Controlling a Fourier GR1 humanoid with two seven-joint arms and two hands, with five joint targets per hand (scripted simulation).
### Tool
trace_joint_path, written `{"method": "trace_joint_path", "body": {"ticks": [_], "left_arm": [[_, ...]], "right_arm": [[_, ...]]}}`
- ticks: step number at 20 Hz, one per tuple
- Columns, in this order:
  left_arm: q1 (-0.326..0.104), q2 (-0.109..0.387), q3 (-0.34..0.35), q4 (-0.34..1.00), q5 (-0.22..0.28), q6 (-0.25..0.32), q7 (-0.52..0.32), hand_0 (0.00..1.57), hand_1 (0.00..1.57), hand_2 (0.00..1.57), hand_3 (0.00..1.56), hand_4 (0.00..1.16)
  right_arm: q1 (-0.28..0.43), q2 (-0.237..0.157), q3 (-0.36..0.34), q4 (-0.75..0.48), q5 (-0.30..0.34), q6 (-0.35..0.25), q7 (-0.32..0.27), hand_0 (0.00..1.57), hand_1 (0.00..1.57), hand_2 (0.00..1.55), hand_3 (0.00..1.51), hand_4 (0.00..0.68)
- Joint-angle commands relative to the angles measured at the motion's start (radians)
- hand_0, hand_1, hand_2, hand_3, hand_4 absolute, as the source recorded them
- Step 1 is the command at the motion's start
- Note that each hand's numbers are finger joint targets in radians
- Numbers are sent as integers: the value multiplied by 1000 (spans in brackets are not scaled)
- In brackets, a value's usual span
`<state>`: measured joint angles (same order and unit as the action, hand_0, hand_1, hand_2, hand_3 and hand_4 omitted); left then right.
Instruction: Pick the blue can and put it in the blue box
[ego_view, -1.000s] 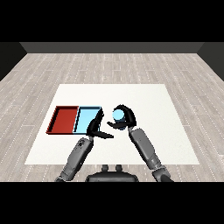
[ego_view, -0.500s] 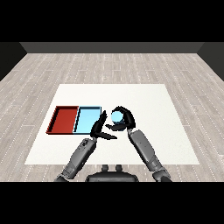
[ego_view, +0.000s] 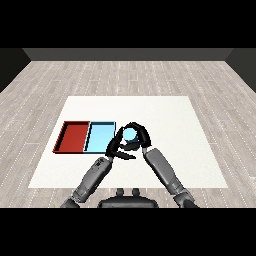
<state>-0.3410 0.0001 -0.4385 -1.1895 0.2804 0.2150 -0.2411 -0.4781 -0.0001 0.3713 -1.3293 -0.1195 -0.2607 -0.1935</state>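
Blue can held just right of the blue tray

The right hand curls round the blue can, no label readable, beside the light blue tray; the left hand is curling its fingers round the can's left side.

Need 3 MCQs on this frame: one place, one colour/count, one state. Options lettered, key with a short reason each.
1. Where is the blue can?
A. in the red tray
B. in the right hand, right of the light blue tray
C. at the table's far edge

2. How many trays lie on the table, and in which colours?
A. two, red and light blue
B. three, all red
C. one, green

3. What state is the right hand in?
A. flat on the table
B. out of view
C. curled round the can

Key: 1 B, the can sits inside the right hand just right of the light blue tray. 2 A, the red tray and the light blue one lie side by side. 3 C, its fingers wrap round the can's side.
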Motion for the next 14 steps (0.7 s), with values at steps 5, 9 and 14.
{"method": "trace_joint_path", "body": {"ticks": [5,9,14], "left_arm": [[-27,0,22,25,6,-30,-12,0,0,0,0,0],[-49,0,-23,28,68,-10,-37,0,0,0,0,0],[-76,0,-27,90,15,29,-48,0,0,0,0,0]], "right_arm": [[23,0,69,-5,-10,-37,-8,1471,1471,1467,1418,585],[-43,0,60,65,-39,-49,-42,1441,1441,1446,1405,569],[-2,0,104,-29,-16,-34,9,1479,1479,1462,1398,541]]}}
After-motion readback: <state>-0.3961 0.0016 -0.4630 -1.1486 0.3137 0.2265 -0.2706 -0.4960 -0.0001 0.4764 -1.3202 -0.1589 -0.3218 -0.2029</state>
